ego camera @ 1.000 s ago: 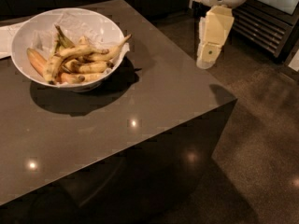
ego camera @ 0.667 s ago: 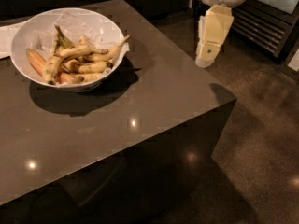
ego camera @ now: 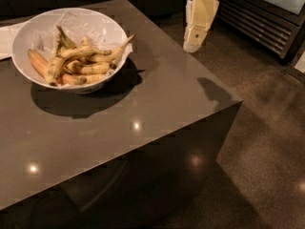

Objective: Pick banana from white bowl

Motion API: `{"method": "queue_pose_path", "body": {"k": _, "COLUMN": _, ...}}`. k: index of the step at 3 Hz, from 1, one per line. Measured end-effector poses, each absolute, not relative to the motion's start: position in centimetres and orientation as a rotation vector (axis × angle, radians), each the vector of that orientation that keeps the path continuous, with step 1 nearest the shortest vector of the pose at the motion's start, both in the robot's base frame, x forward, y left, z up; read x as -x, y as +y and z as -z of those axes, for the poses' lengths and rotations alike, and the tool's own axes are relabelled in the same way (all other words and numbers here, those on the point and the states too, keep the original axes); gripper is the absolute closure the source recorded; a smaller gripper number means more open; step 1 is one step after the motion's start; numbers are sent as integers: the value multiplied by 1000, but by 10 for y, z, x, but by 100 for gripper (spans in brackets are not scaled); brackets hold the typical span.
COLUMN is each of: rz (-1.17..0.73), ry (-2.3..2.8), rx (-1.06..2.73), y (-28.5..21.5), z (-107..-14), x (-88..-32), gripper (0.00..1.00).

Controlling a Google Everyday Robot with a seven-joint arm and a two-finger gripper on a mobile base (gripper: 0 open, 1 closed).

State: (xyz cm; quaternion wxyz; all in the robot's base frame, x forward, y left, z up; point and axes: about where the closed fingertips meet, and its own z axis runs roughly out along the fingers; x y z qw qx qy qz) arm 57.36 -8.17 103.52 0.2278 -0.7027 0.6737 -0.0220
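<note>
A large white bowl [ego camera: 28, 42] lined with crinkled white paper stands at the far left of the dark table [ego camera: 157, 94]. It holds several yellow, brown-spotted bananas [ego camera: 88, 61] piled together, with one tip poking over the right rim. My cream-coloured gripper [ego camera: 194, 44] hangs at the top right, pointing down. It is just beyond the table's far right edge and well to the right of the bowl. It holds nothing that I can see.
A flat white paper sheet [ego camera: 7, 39] lies behind the bowl at the left edge. A dark appliance with a slatted grille [ego camera: 267, 23] stands at the top right. The brown floor [ego camera: 267, 151] lies to the right of the table's corner.
The gripper has moved a little to the left and up, closer to the table's far edge. The bowl and bananas have not moved.
</note>
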Motion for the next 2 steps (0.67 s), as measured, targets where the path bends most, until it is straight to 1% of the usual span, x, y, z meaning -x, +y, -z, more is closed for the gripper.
{"method": "queue_pose_path", "body": {"k": 1, "rz": 22, "ry": 1733, "rx": 2013, "y": -53, "z": -1040, "x": -590, "gripper": 0}}
{"method": "queue_pose_path", "body": {"k": 2, "rz": 33, "ry": 1715, "rx": 1998, "y": -49, "z": -1044, "x": -595, "gripper": 0}}
